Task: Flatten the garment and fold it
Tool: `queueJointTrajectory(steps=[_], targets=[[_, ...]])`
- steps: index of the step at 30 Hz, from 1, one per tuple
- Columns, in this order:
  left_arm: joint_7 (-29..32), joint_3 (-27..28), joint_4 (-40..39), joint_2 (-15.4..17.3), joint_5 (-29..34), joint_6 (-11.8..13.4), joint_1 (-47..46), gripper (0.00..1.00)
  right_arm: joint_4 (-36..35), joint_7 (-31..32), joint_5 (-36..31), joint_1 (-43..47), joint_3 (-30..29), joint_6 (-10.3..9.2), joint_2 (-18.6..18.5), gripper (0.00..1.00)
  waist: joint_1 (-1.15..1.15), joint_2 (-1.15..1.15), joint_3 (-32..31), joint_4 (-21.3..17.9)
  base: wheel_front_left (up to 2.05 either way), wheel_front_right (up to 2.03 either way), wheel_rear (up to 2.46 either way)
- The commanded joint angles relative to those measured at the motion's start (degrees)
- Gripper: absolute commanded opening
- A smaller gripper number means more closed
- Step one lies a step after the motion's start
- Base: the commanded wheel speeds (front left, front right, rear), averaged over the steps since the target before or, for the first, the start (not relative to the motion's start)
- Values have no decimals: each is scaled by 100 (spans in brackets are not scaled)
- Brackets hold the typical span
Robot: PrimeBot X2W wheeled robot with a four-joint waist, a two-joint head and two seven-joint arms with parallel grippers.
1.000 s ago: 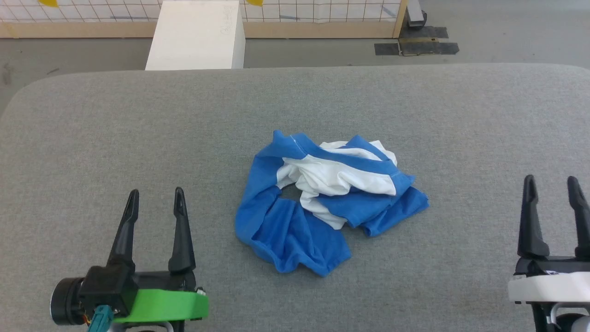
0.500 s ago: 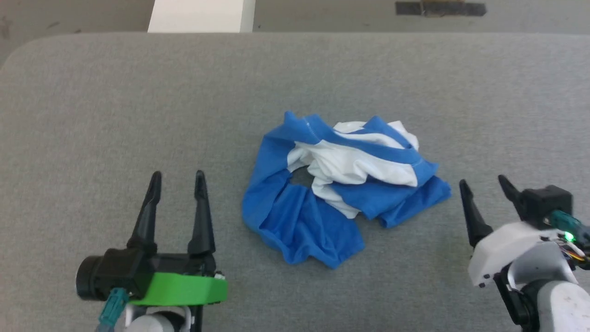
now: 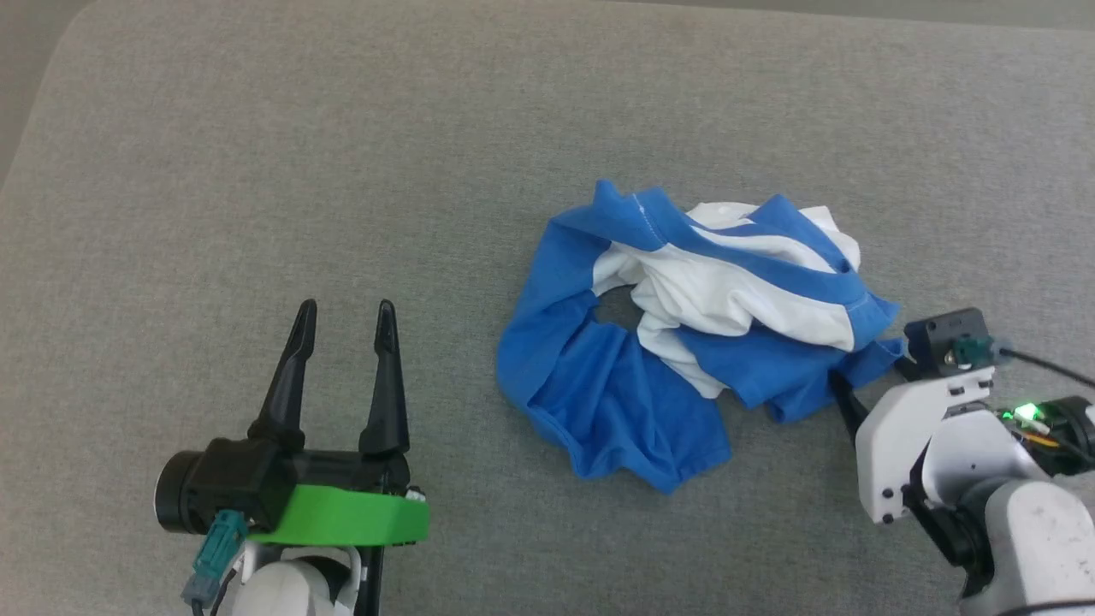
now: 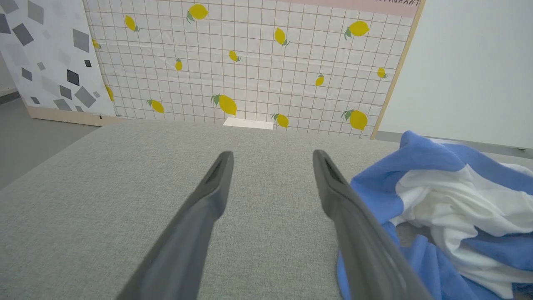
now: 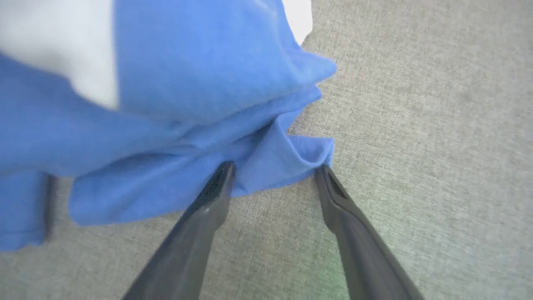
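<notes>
The garment (image 3: 684,334) lies crumpled in a heap on the grey padded table (image 3: 257,171), blue folds wrapped around a white middle. My left gripper (image 3: 346,306) stands open to the garment's left, well apart from it; in the left wrist view the left gripper (image 4: 272,153) has only bare table between its fingers, and the garment (image 4: 437,200) sits off to the right. My right gripper (image 3: 868,372) is open at the heap's right edge. In the right wrist view the right gripper (image 5: 274,166) has its tips on either side of a low blue fold of the garment (image 5: 187,83).
The table's rounded far-left corner borders grey floor (image 3: 26,51). Beyond the table's far edge in the left wrist view stand a lemon-patterned grid panel (image 4: 250,62) and a plain white board (image 4: 470,71). Bare grey table stretches left of and behind the heap.
The head camera has tilted down, shifting the whole picture. My right gripper has turned and swung in from the lower right to the garment's right edge. The garment's shape looks unchanged.
</notes>
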Motion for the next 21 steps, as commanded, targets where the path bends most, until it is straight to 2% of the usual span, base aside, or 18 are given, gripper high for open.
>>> queueJointTrajectory(steps=[1,2,3,8,12,18,21], targets=[[-26,45,41,-61,68,-46,-88,100,160,182,43,-23,52,-8,-21,44,0,0,1,14,0,0,0],[-26,65,61,-77,83,-64,-86,100,150,225,46,-57,69,-8,-49,13,0,0,-18,3,0,0,0],[-26,89,85,-94,99,-82,-79,100,130,259,57,-93,84,-8,-80,0,0,0,-47,-18,0,0,0],[-26,183,170,-147,153,-147,-6,100,-40,255,170,-158,-57,-8,-96,0,0,0,-258,-175,0,0,0],[-26,261,202,-169,203,-180,85,100,-357,54,146,-272,-461,-8,-221,0,0,0,-510,-340,0,0,0],[-26,362,213,-185,262,-236,277,100,-748,-186,-237,-150,-1855,-8,-441,0,0,0,-808,-486,0,0,0],[-26,385,208,-189,283,-271,341,100,-790,-241,-434,163,-2594,-8,-408,0,0,0,-846,-494,0,0,0]])
